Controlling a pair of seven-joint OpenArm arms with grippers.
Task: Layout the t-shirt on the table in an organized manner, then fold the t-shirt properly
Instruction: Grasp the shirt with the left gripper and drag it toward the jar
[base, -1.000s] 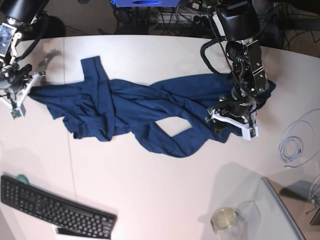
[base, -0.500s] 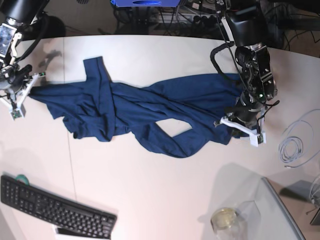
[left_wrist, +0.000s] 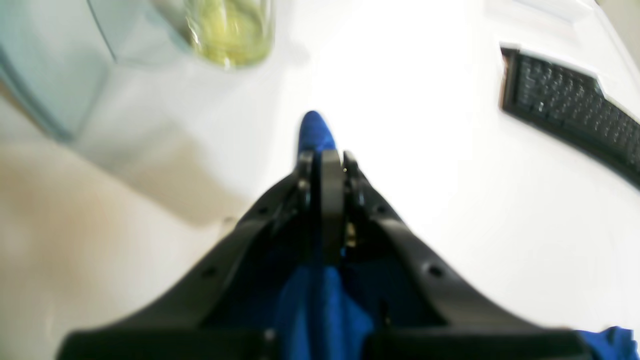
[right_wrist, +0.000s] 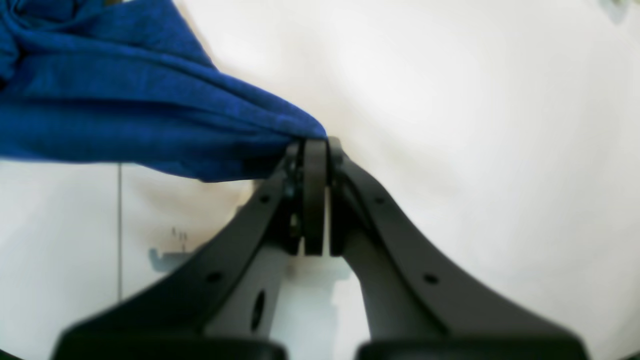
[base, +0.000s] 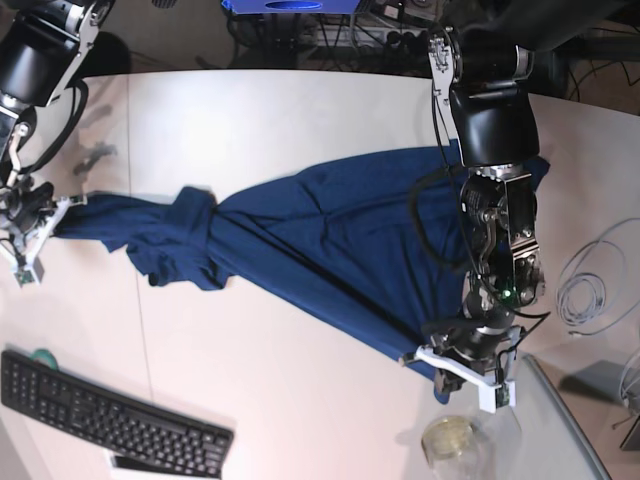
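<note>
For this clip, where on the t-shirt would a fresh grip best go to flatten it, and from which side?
The bunched sleeve knot on the t-shirt is the part to take. Come from above, on the keyboard side, where bare table leaves room. The rest is stretched taut between the left gripper and right gripper, both shut on cloth, so only that wad needs opening.

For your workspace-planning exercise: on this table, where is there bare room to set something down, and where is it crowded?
Free: the table beyond the t-shirt, and the near strip between shirt and keyboard. Crowded: the near corner on the left gripper's side, with a jar, a tray and a cable coil. The right gripper pins the shirt's other end.
</note>
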